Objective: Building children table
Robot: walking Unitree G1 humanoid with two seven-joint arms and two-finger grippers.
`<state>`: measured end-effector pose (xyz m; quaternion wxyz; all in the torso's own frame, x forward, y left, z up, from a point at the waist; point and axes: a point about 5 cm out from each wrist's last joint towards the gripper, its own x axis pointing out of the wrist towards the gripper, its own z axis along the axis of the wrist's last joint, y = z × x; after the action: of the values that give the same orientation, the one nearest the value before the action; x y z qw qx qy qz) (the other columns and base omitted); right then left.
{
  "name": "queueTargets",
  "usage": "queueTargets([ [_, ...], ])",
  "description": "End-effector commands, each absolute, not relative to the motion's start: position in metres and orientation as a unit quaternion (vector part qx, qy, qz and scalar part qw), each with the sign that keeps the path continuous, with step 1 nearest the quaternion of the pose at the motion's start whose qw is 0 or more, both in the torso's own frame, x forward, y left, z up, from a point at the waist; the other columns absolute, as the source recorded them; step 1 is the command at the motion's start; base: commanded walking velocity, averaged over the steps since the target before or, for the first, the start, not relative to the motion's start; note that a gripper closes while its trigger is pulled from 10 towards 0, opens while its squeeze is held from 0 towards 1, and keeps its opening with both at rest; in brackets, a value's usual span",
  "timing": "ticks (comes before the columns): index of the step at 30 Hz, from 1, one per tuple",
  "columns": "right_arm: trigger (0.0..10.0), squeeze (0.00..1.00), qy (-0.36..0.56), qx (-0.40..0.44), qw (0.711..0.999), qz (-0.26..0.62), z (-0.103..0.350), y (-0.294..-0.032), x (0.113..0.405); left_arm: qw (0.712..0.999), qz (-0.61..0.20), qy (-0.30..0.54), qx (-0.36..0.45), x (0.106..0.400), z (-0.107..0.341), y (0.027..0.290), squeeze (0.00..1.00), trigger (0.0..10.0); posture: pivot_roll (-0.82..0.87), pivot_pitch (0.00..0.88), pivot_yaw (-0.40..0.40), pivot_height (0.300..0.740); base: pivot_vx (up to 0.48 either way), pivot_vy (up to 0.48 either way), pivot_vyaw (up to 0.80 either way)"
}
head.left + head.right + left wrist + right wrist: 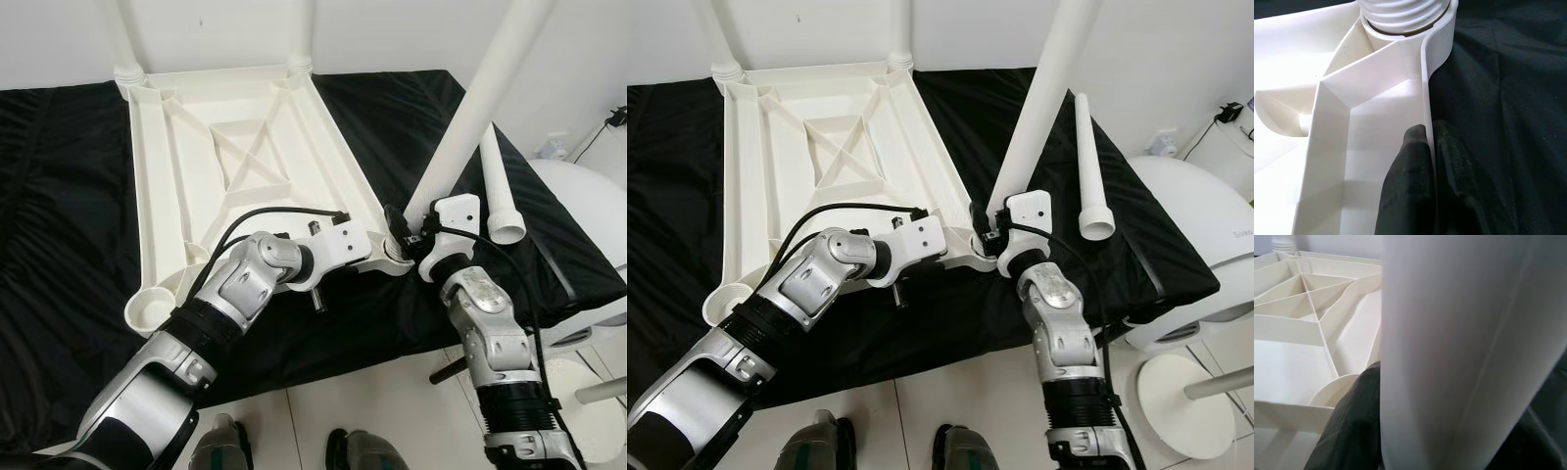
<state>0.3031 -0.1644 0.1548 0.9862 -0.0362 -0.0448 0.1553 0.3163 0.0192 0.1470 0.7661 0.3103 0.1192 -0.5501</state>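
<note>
A white plastic table top (235, 157) lies upside down on a black cloth (59, 225). Two white legs (125, 39) stand in its far corners. At the near right corner a third leg (470, 117) leans up out of the socket (1405, 19). My right gripper (404, 235) is shut on that leg (1459, 342) just above its base, with black fingers (1352, 426) on either side of it. My left gripper (1429, 134) is shut on the table top's rim (1422, 83) next to the same corner. A fourth leg (500, 186) lies loose on the cloth at the right.
The near left corner socket (149, 311) holds no leg. A white rounded object (588, 206) stands at the right past the cloth's edge. My feet (220, 446) are on the tiled floor (392, 392) below the cloth's front edge. A white wall rises behind.
</note>
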Motion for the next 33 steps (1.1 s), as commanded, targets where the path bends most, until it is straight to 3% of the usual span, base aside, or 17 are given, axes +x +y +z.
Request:
queueTargets([
  [1, 10.0, 0.0, -0.001, -0.041, 0.988, 0.151, 0.138, -0.174, 0.298, 0.774, -0.539, 0.095, 0.319, 0.319, 0.156, 0.022, 0.0, 10.0, 0.01, 0.069, -0.054, 0.74, 0.0, 0.0, 0.0],
  [16, 10.0, 0.0, 0.016, -0.026, 0.984, 0.175, 0.133, -0.176, 0.288, 0.777, -0.537, 0.094, 0.316, 0.32, 0.157, 0.022, 0.0, 10.0, 0.0, 0.089, -0.058, 0.74, 0.0, 0.0, 0.0],
  [33, 10.0, 0.0, 0.059, -0.044, 0.985, 0.155, 0.143, -0.202, 0.303, 0.779, -0.536, 0.092, 0.312, 0.322, 0.159, 0.02, 0.0, 10.0, -0.02, 0.105, -0.053, 0.74, 0.0, 0.0, 0.0],
])
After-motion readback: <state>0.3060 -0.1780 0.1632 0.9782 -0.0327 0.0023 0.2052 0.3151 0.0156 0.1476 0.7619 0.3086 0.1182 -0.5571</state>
